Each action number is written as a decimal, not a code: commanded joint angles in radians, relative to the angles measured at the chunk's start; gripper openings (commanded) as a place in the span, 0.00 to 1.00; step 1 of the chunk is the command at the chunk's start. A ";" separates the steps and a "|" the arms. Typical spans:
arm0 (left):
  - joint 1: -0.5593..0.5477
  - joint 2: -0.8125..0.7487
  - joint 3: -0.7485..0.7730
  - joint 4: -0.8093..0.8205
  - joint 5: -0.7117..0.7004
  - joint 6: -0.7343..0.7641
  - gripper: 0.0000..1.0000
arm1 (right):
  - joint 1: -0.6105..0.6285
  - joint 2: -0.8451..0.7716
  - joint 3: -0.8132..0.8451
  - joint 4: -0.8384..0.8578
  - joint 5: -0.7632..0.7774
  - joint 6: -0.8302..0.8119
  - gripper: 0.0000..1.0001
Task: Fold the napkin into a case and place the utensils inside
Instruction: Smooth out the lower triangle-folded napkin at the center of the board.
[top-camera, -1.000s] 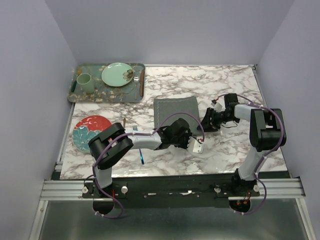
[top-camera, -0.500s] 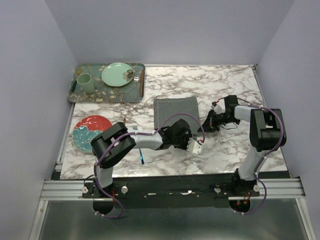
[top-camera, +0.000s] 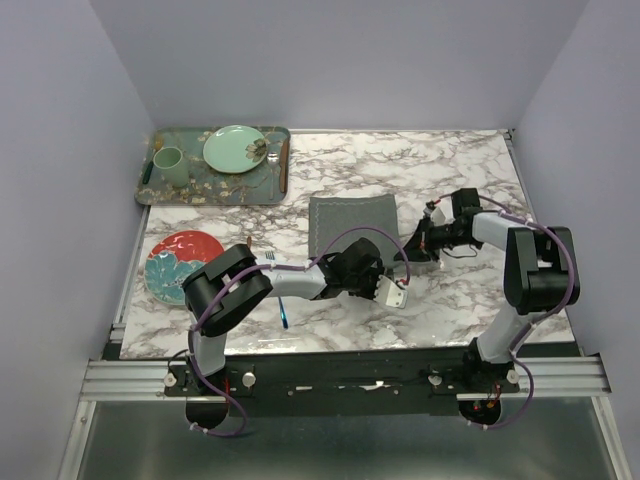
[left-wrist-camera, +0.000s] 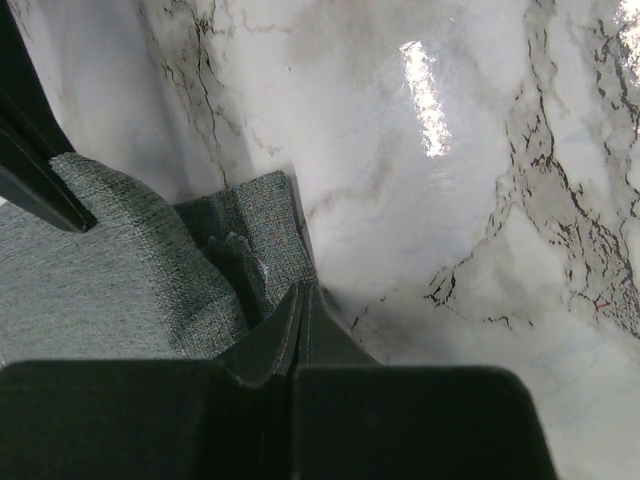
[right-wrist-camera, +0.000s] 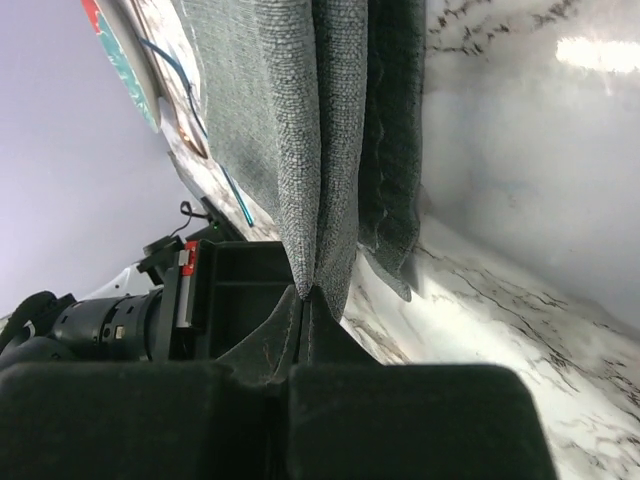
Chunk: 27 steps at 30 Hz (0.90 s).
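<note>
The dark grey napkin (top-camera: 345, 222) lies mid-table, its near part lifted and doubled between both grippers. My left gripper (top-camera: 370, 266) is shut on the napkin's near corner; the wrist view shows the cloth (left-wrist-camera: 130, 260) bunched at the closed fingertips (left-wrist-camera: 300, 300). My right gripper (top-camera: 413, 247) is shut on the napkin's right edge, where two layers of cloth (right-wrist-camera: 320, 150) run into the closed tips (right-wrist-camera: 308, 296). A blue fork (top-camera: 284, 314) lies on the marble near the front edge, left of the napkin, and shows as a thin blue line (right-wrist-camera: 236, 195) in the right wrist view.
A red and teal plate (top-camera: 183, 262) sits at the left. At the back left, a patterned green tray (top-camera: 160, 192) holds a green cup (top-camera: 169, 166), a green plate (top-camera: 236, 148) and a brown-handled utensil (top-camera: 285, 166). Lilac walls enclose three sides.
My right gripper has shut on the napkin's edge. The left gripper has kept its hold on the corner and barely moved.
</note>
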 joint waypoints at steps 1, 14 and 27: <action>-0.005 0.027 0.014 -0.036 -0.015 -0.013 0.02 | -0.001 0.007 -0.042 -0.040 -0.004 0.015 0.01; -0.005 -0.188 0.026 -0.166 0.129 -0.156 0.24 | -0.001 0.140 0.014 -0.059 0.119 -0.072 0.01; 0.334 -0.156 0.138 -0.436 0.172 -0.547 0.33 | 0.000 0.088 -0.020 -0.163 0.143 -0.256 0.01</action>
